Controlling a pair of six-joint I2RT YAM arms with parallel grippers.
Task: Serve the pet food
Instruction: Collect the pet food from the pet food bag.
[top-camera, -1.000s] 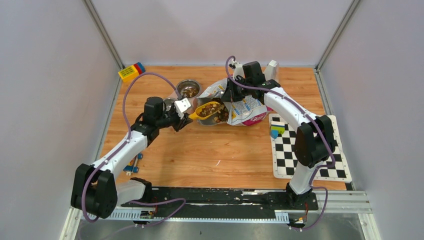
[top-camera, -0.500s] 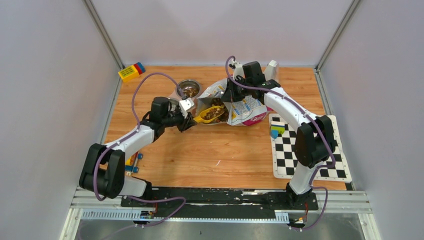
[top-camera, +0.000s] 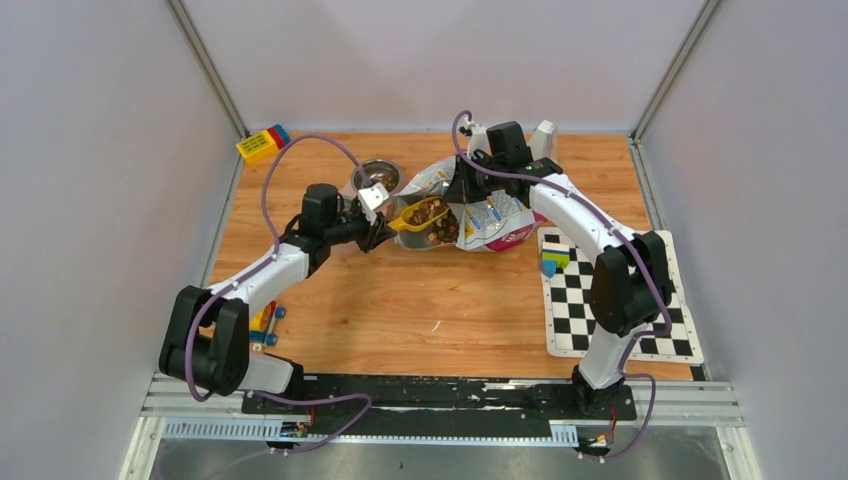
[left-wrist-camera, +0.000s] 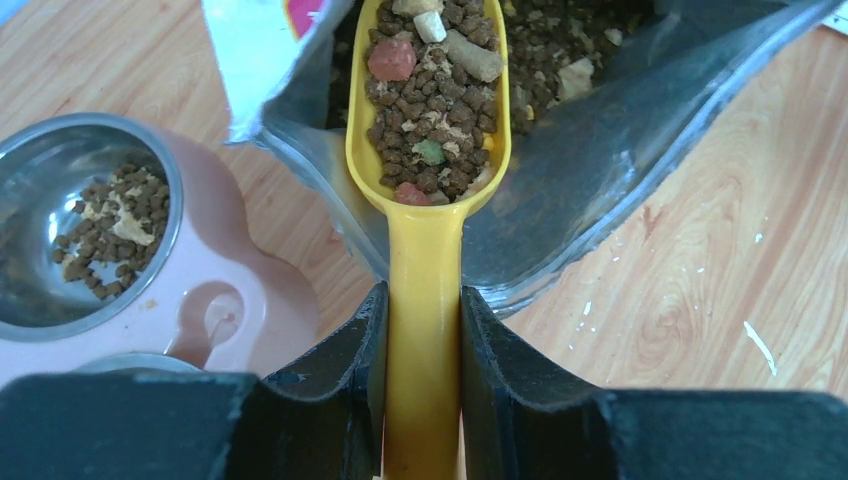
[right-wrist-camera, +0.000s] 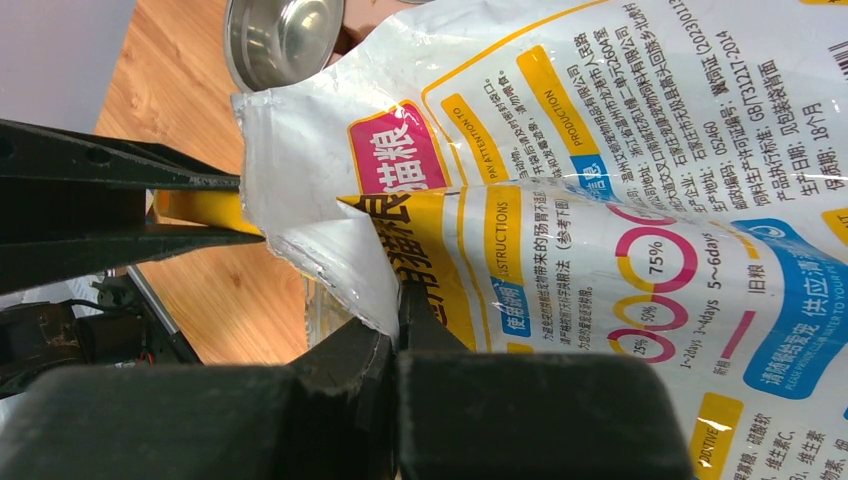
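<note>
Kibble (left-wrist-camera: 430, 110) in scoop (left-wrist-camera: 425, 270) at left wrist, bag (right-wrist-camera: 600, 150) print at right

Bag (right-wrist-camera: 620, 150) print, right wrist view: "INSTRUCTIONS", "PRODUCTION", "猫粮" on a pink patch, rings "25%", "50%", "75%" beside "1~2days", "3~4days", "5~6days", plus "GB/T31217-2014" and "18个月"; the remaining print is too small to read.
</note>
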